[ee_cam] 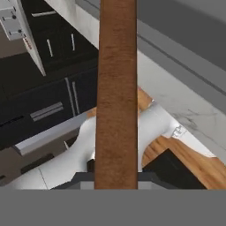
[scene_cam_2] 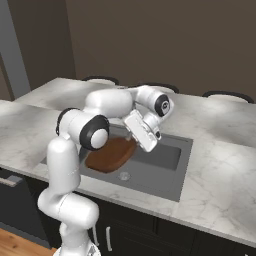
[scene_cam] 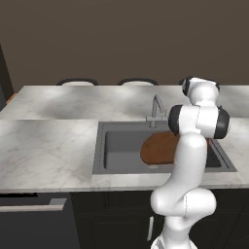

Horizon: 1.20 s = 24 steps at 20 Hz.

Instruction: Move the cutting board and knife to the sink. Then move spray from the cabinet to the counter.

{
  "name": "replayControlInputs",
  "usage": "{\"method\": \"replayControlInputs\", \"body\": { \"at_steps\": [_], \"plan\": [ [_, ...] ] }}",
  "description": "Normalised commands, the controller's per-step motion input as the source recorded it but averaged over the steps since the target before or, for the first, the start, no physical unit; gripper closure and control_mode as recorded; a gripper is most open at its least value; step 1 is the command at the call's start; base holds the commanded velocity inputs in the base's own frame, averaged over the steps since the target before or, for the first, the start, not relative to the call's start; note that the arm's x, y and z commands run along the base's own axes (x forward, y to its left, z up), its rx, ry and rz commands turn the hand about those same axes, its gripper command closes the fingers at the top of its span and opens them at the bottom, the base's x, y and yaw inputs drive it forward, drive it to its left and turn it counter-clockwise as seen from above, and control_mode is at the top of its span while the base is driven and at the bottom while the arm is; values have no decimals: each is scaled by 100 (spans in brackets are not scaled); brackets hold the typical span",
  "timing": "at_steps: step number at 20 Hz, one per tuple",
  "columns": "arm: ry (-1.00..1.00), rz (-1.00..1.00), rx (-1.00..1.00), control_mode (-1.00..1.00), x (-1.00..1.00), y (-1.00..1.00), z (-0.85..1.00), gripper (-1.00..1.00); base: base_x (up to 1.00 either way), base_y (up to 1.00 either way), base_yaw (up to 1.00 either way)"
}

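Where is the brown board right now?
The board is over the middle of the sink, just in front of the faucet. The shut end effector grips its edge.

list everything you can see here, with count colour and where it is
cutting board: one, reddish-brown, over the sink, held edge-on in the tool
sink: one, dark grey, recessed in the counter
faucet: one, silver, behind the sink
counter: one, white-grey marble, around the sink
chairs: dark backs showing past the counter's far edge
drawers: dark fronts, silver handles, under the counter
arm: one, white with dark joints, reaching over the sink
tool: one, shut on the cutting board
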Motion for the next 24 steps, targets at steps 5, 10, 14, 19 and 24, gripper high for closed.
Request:
{"method": "replayControlInputs", "body": {
  "at_steps": [5, 10, 14, 19, 24],
  "plan": [
    [-14, 0, 0, -100, 33, 0, -1, 100, 0, 0, 0],
    [-16, 2, 0, -100, 17, 0, -4, 100, 0, 0, 0],
    [-20, 11, -4, -100, 3, 0, -9, 100, 0, 0, 0],
    [-25, 17, -10, -100, 0, 0, -12, 100, 0, 0, 0],
    [-26, 17, -11, -100, 4, 0, -7, 100, 0, 0, 0]
  ]
}}
